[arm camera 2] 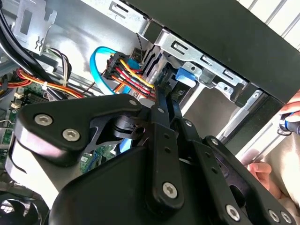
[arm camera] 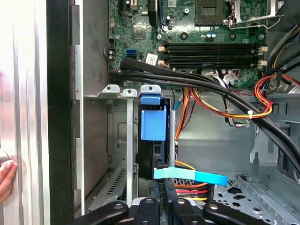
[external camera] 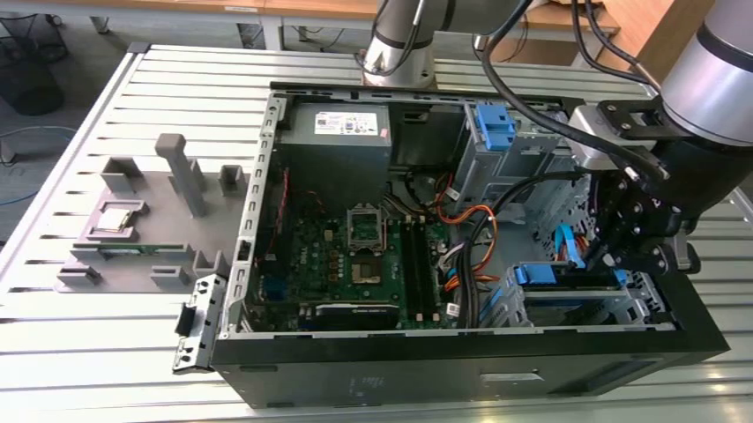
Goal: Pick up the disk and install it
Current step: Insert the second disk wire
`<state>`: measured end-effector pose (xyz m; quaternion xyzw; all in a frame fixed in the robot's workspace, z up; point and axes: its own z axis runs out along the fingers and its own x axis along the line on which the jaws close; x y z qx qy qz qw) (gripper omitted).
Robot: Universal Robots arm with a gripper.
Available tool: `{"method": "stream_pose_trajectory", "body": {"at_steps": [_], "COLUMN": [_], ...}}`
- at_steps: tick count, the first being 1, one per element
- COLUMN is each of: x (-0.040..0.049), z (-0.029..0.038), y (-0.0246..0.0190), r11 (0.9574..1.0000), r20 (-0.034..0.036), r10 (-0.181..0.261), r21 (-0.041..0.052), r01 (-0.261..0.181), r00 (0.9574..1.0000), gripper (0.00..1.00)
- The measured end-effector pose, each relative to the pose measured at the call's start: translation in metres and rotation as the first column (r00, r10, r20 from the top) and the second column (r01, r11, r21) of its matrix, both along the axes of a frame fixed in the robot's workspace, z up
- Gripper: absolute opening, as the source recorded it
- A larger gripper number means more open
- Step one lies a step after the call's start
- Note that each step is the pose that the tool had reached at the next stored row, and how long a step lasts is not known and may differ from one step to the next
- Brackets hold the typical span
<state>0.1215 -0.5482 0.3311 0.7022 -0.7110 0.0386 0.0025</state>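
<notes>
The disk [external camera: 562, 275], a flat drive in a blue plastic rail bracket, sits in the drive cage at the near corner of the open computer case [external camera: 471, 352], on the exterior view's right. In the first wrist view the disk [arm camera: 153, 124] stands on edge between the cage's metal walls. My gripper [external camera: 615, 264] reaches down into that corner. In the second wrist view its two thin fingers [arm camera 2: 161, 112] run close together to the disk's end beside a blue tab [arm camera 2: 185, 75]. They appear shut on the disk.
Red, yellow and orange power cables [arm camera 2: 131, 75] and a blue flat cable [arm camera: 192, 176] crowd the cage. The motherboard [external camera: 353, 256] and a grey box [external camera: 339, 132] fill the case. A second blue bracket [external camera: 495, 126] stands at the back. A person's hand [arm camera: 5, 180] rests outside the case wall.
</notes>
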Motion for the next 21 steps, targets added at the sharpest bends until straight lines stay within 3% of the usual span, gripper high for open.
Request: {"method": "stream_pose_trajectory", "body": {"at_steps": [16,17,21], "x": [0.0,0.0,0.0], "z": [-0.0036,-0.0036,0.0021], "y": [0.0,0.0,0.0], "r11": [1.0,1.0,1.0], "r20": [-0.0001,0.0,0.0], "r10": [0.0,0.0,0.0], "r21": [0.0004,0.0003,0.0], "r01": [0.0,0.0,0.0], "r00": [1.0,1.0,1.0], "gripper": [0.18,0.24,0.24]}}
